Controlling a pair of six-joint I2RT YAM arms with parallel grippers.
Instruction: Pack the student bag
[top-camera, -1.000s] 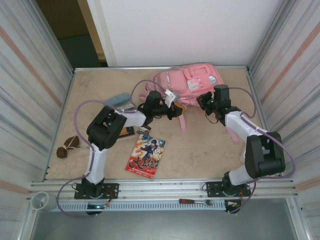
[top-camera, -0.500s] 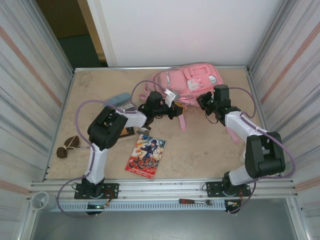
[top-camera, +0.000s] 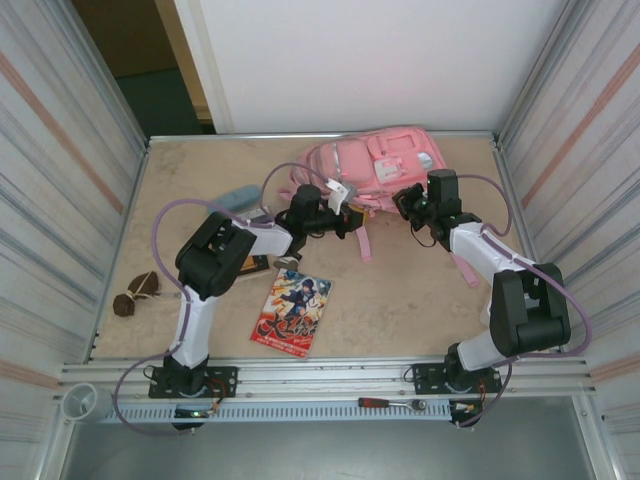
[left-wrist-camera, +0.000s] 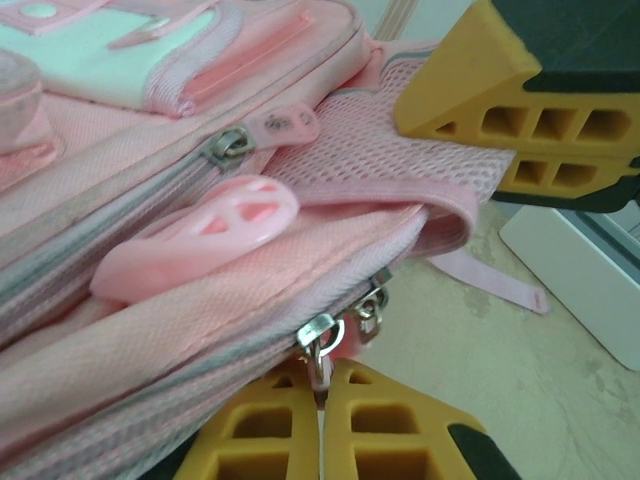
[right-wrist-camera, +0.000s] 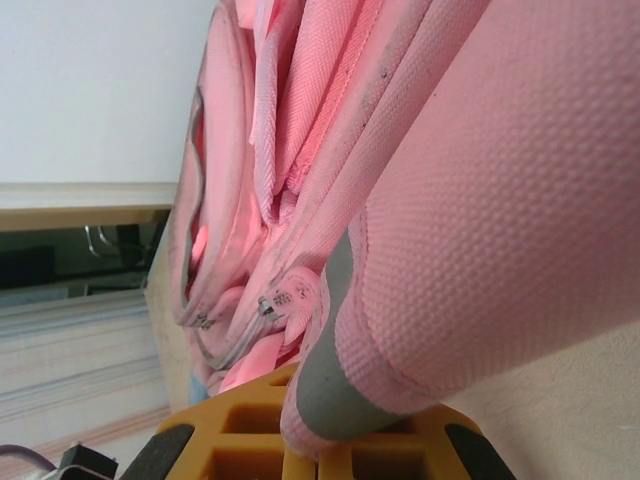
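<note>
- Student bag (top-camera: 385, 160) is lying flat on the table (top-camera: 190, 190) with its pockets facing up. Its long axis is running from the left arm's side toward the far right.
- Left gripper (left-wrist-camera: 320, 400) is sitting at the bag's near-left edge. Its fingers (left-wrist-camera: 255, 430) are almost closed with a slight gap, nipping the tip of the metal zip pull (left-wrist-camera: 318, 345) that is hanging off the bag's lower seam.
- A second slider (left-wrist-camera: 372, 303) is sitting just beside the held one, on the side toward the bag's corner.
- Zip track (left-wrist-camera: 170, 385) is leading away from the pull along the bag's edge, crosswise to the left fingers.
- Right gripper (right-wrist-camera: 318, 445) is working the bag's near-right edge. It is clamping a padded pink fold with grey piping (right-wrist-camera: 325, 400). Cannot tell whether that fold is strap or panel.
- Judgement: the zip-opening step is only beginning and nothing is going in yet. A comic book (top-camera: 292, 310) is lying well apart from the bag, on its near side.
- The coming move is turning on one relation. The pull is sitting right between the left fingers while the track is running off sideways, so the draw should be going along the track, not away from the bag.
- Left arm is the nearer one to the pull. Right arm is likely serving as the anchor.
- Risk: the thin pull slipping out of the pinch.
</note>
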